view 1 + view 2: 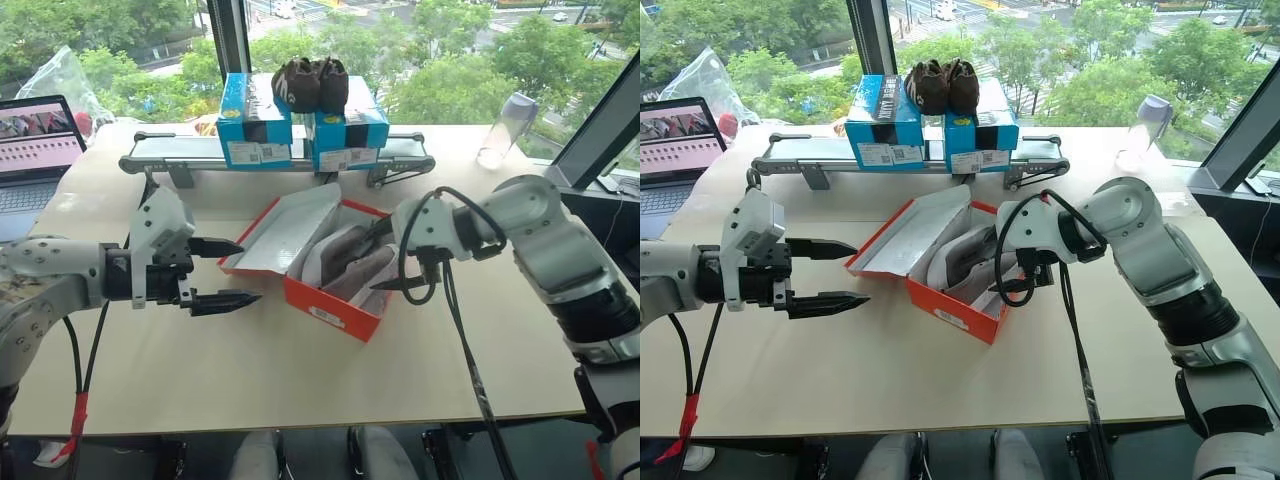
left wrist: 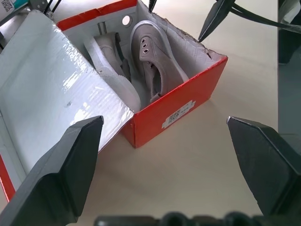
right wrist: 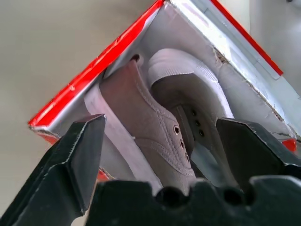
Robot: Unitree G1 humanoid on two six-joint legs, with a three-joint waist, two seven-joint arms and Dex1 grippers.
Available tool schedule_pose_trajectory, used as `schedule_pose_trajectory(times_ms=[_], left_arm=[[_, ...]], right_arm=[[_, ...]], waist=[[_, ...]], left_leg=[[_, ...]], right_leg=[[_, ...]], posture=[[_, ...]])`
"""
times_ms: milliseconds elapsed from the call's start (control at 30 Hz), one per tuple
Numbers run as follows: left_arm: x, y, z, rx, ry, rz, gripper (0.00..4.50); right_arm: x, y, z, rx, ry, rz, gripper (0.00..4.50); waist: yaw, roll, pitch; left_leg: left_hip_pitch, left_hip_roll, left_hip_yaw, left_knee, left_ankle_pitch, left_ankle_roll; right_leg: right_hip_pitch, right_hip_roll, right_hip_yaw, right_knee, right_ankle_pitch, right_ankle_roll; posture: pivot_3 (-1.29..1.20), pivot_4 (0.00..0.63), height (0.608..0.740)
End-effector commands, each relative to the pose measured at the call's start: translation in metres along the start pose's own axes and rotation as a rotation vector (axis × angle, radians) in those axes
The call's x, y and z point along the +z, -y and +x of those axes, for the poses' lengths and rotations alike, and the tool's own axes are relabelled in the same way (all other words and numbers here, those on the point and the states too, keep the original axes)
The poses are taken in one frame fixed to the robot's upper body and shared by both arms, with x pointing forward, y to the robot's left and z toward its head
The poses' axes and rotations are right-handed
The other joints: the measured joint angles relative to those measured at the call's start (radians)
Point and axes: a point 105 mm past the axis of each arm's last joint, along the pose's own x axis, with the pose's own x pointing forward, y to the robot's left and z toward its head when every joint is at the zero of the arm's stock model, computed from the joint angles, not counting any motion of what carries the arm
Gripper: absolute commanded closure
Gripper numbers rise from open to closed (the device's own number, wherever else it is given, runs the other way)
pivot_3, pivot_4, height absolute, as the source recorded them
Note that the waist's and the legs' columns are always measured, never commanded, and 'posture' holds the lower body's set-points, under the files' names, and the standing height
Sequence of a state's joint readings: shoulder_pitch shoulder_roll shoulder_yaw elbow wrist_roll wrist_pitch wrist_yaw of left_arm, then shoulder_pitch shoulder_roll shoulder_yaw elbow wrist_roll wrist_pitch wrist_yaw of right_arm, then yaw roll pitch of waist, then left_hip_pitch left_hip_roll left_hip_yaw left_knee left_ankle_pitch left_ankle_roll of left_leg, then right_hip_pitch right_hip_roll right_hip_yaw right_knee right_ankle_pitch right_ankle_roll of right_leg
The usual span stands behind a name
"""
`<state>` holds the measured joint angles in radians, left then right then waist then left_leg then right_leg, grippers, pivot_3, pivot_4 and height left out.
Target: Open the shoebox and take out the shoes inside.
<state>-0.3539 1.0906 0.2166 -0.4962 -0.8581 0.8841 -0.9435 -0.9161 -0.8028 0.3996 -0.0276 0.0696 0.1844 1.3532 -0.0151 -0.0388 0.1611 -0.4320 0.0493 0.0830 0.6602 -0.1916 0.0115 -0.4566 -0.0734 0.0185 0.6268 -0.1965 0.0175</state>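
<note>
The red shoebox (image 1: 330, 305) stands open in the middle of the table, its white-lined lid (image 1: 285, 230) thrown back to the left. The pair of grey shoes (image 1: 350, 262) with white soles lies inside, side by side. My right gripper (image 1: 380, 260) hangs open over the box's right side, pointing down and left at the shoes (image 3: 160, 117), with nothing between its fingers (image 3: 70, 160). My left gripper (image 1: 248, 272) is open just left of the lid, well above the table, facing the box (image 2: 188, 101).
Two blue boxes (image 1: 255, 122) stand on a grey rail (image 1: 180, 152) at the back, with dark brown shoes (image 1: 310, 82) on top. A laptop (image 1: 35, 150) sits at the far left and a clear bottle (image 1: 503, 130) at the back right. A black cable (image 1: 465, 340) hangs from my right arm.
</note>
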Motion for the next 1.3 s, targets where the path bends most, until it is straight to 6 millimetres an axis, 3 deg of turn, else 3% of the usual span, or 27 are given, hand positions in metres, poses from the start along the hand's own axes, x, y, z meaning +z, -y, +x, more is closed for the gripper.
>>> schedule_pose_trajectory(times_ms=[33, 667, 767, 1100, 1133, 1300], left_arm=[[0.008, 0.001, -0.002, 0.019, 0.025, 0.048, 0.0], [0.008, 0.004, 0.001, 0.04, 0.045, 0.044, 0.0], [0.009, 0.004, 0.001, 0.038, 0.045, 0.044, 0.0], [0.011, 0.001, 0.002, 0.035, 0.047, 0.051, 0.0], [0.011, 0.001, 0.002, 0.033, 0.048, 0.052, 0.0], [0.011, 0.0, 0.005, 0.027, 0.053, 0.056, 0.0]], right_arm=[[0.004, 0.007, 0.004, 0.016, -0.013, -0.105, 0.08], [-0.021, -0.01, 0.052, 0.214, -0.083, -0.217, 0.08], [-0.024, -0.011, 0.058, 0.223, -0.089, -0.217, 0.81], [-0.011, -0.002, 0.048, 0.193, -0.066, -0.239, 4.26], [-0.01, -0.001, 0.046, 0.192, -0.066, -0.24, 4.47], [-0.001, 0.006, 0.037, 0.172, -0.062, -0.259, 4.47]], waist=[[0.0, 0.0, 0.0], [0.002, 0.0, 0.0], [0.002, 0.0, 0.0], [0.001, 0.0, 0.0], [0.001, 0.0, 0.0], [0.001, 0.0, 0.0]], left_leg=[[0.0, 0.0, 0.0, 0.0, 0.0, 0.0], [0.001, 0.0, 0.0, 0.0, 0.001, -0.002], [0.001, 0.0, 0.0, 0.0, 0.002, -0.002], [0.001, 0.0, -0.001, 0.0, 0.003, -0.004], [0.001, 0.0, -0.001, 0.0, 0.003, -0.004], [0.001, 0.0, -0.001, 0.0, 0.003, -0.004]], right_leg=[[0.0, 0.0, 0.0, 0.0, 0.0, 0.0], [0.001, 0.0, 0.0, 0.002, 0.001, 0.001], [0.001, 0.0, 0.0, 0.002, 0.001, 0.001], [0.001, 0.0, 0.0, 0.003, 0.001, 0.001], [0.001, 0.0, 0.0, 0.003, 0.001, 0.001], [0.001, 0.0, 0.0, 0.003, 0.001, 0.001]], posture=[[0.0, 0.15, 0.74], [0.0, 0.15, 0.74], [0.0, 0.15, 0.74], [0.0, 0.15, 0.74], [0.0, 0.15, 0.74], [0.0, 0.15, 0.74]])
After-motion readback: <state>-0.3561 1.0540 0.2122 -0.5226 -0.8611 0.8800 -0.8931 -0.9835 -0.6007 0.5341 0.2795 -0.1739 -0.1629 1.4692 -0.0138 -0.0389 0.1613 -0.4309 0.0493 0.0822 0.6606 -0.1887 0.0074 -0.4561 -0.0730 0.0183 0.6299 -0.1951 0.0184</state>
